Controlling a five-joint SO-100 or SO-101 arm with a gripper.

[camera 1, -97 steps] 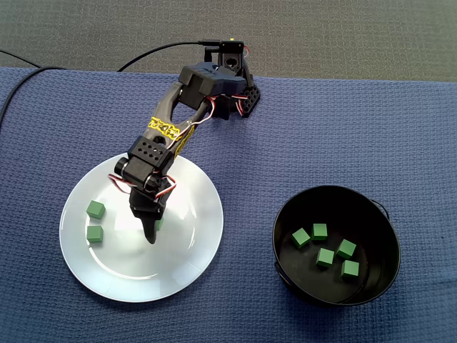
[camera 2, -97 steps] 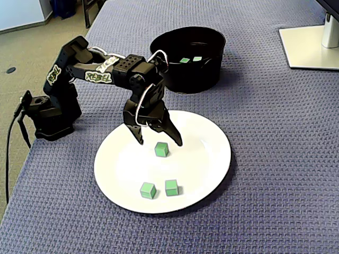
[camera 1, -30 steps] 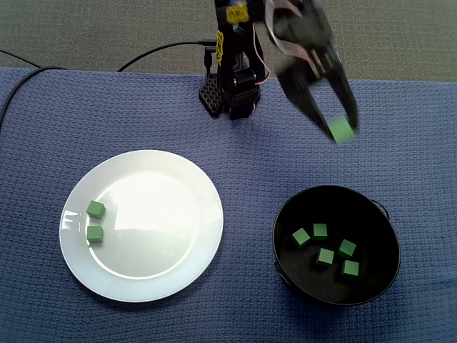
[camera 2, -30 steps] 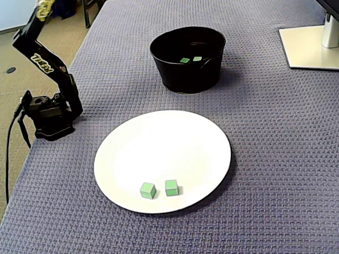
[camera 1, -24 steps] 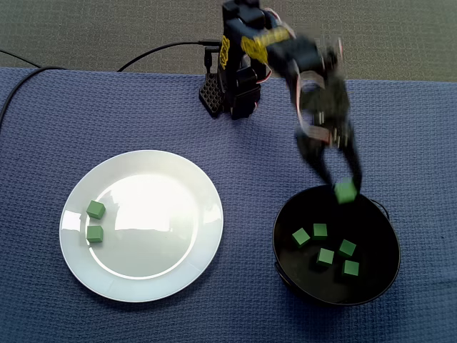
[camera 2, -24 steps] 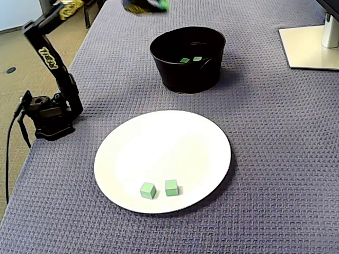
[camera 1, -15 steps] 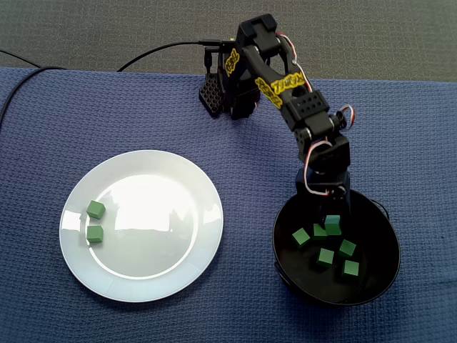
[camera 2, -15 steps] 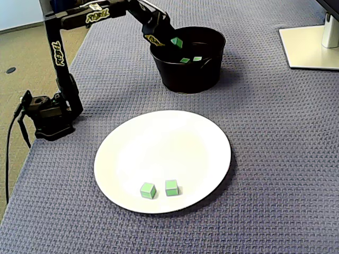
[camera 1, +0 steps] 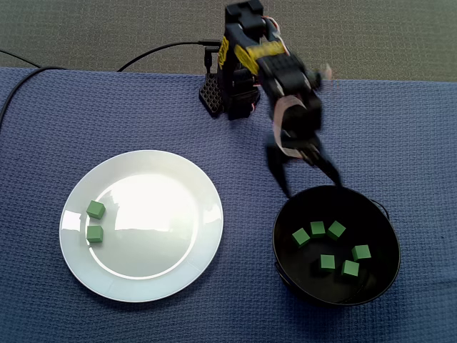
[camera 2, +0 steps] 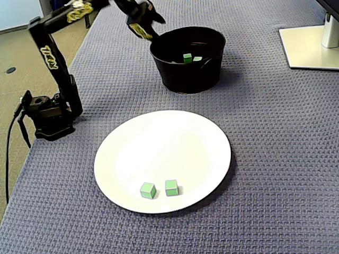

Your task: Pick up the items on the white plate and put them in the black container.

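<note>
jaws spread wide and empty above the black container (camera 1: 377, 230) rim; two green cubes (camera 1: 95, 210) on the white plate (camera 1: 153, 239)

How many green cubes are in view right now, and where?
8. Two cubes sit on the white plate; six cubes lie in the black container. None appears hidden.

Green cubes (camera 1: 95, 209), white plate (camera 1: 146, 275), black container (camera 2: 185, 75), blue woven cloth (camera 1: 407, 136).
</note>
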